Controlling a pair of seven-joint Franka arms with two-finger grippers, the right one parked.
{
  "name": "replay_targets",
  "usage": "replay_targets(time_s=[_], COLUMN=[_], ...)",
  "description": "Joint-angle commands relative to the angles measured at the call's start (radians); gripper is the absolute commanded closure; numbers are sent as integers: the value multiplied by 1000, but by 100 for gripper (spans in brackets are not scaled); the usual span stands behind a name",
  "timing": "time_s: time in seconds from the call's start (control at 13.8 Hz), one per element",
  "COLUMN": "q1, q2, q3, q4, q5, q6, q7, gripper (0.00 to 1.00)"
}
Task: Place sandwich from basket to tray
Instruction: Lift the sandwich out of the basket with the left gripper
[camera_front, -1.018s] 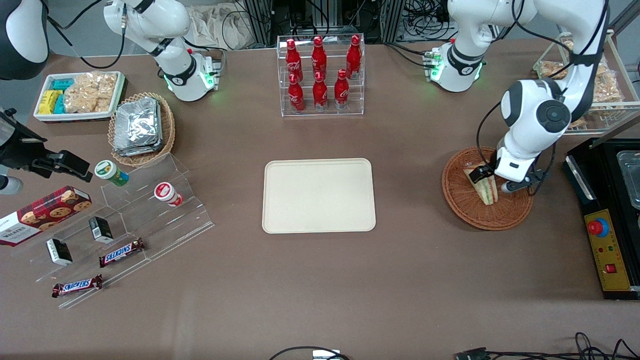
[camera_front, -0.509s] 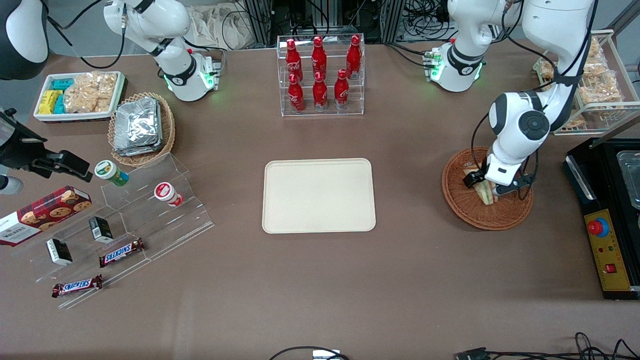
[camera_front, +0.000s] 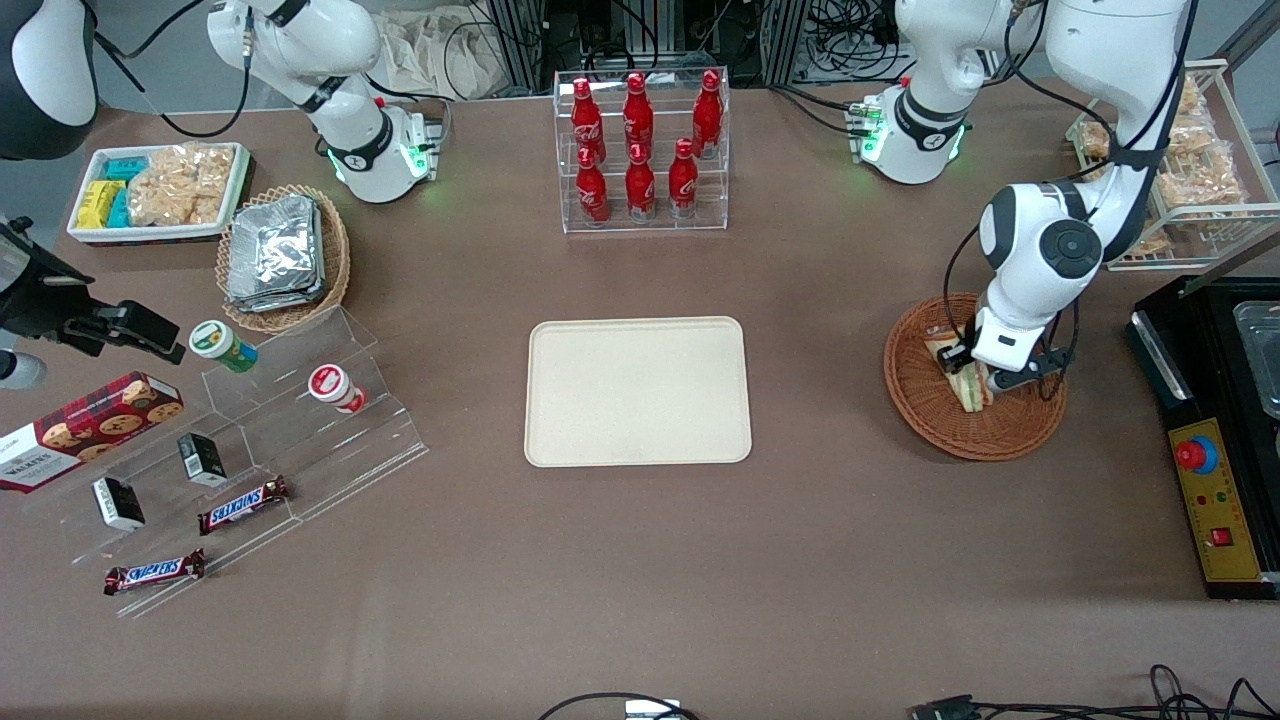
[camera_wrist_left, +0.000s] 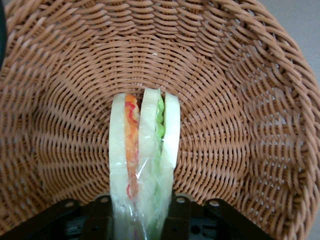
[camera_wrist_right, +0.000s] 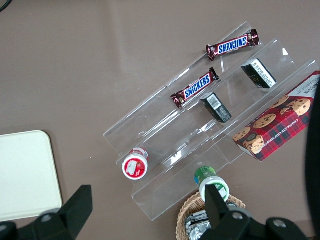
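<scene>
Left gripper (camera_front: 968, 366) is down in the reddish wicker basket (camera_front: 925, 405), fingers (camera_wrist_left: 102, 217) clamped on the wrapped sandwich (camera_wrist_left: 142, 150) w/ its striped edge showing. Cream tray (camera_front: 637, 391) lies well apart from basket toward the parked arm's end, bare tabletop between. Nearest basket: black control box (camera_front: 1215, 500) w/ red button.

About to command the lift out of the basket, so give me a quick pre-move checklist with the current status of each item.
1. Gripper down in the basket, at the sandwich: ok.
2. Fingers on both faces of the sandwich, one each side: ok.
3. Grip firm enough to carry it: cannot tell; the wrap looks pinched, but hold strength does not show.
4. Sandwich free of the wicker wall: ok, it stands apart from the weave in the left wrist view.
5. Tray bare and ready to receive: ok.
6. Path from basket to tray over open table: ok, nothing stands between them.
</scene>
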Motion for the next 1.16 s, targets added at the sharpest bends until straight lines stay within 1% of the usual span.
replay_targets(time_s=[0.0,0.15,0.22,0.44,0.58,0.65,0.8,0.95,1.09], q1=[-9,-10,-10,-19,-41,-44,-44,-42,-44], q2=[-160,-238,-260,-228,-187,-167,-119,-69,5], q3=[6,4,3,-6,-10,-16,-66,-161,-279], q4=[30,117,195,534,726,798,915,989,1067], q5=[1,3,4,-6,-6,-6,-9,-32,-37], q6=[-198,-382,-501,-877,-1037,-1094,-1175,-1199,-1203], q7=[-16,-4,4,13,42,48,41,29,13], gripper=[93,92,92,92,91,91,90,90,89])
